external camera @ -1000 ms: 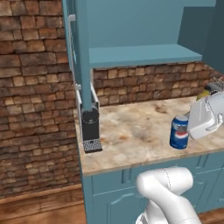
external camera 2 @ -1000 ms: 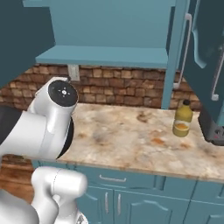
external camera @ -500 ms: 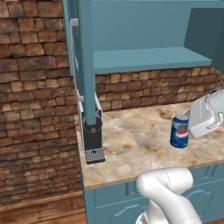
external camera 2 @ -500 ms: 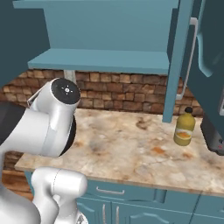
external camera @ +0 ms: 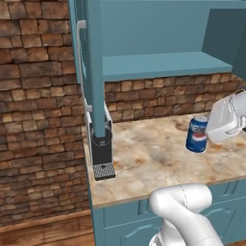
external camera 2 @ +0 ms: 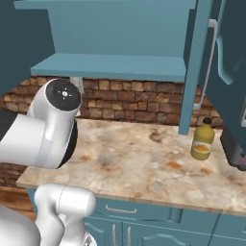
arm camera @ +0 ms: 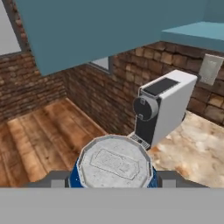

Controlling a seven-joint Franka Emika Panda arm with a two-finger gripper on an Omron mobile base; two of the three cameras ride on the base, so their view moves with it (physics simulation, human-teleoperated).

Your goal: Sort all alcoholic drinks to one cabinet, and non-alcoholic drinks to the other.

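The blue soda can (external camera: 197, 135) with its red-white mark sits between the fingers of the gripper (arm camera: 114, 180), which is closed on its sides; from the hand view I look straight down on the can's silver lid (arm camera: 114, 162), with a dark finger tip (arm camera: 169, 179) pressed at either side. In the left base view the can hangs tilted above the marble counter (external camera: 153, 158), its base seemingly clear of the stone, the white hand right beside it. I count one can.

One yellow-orange juice bottle (external camera 2: 202, 139) with a black cap stands upright on the counter near its right end in the right base view, just beside the edge of an open cabinet door (external camera 2: 194, 67).

One coffee machine (external camera: 101, 149) stands at the left end of the counter, against the brick wall (external camera: 38, 105); the hand view shows it as a white box with a dark round front.

Above the counter I see one open cabinet with two teal shelves (external camera: 168, 65) running across it, its doors swung wide. Below the counter run teal drawers (external camera 2: 144, 214), and a wooden floor (arm camera: 39, 135) lies past the counter's end.
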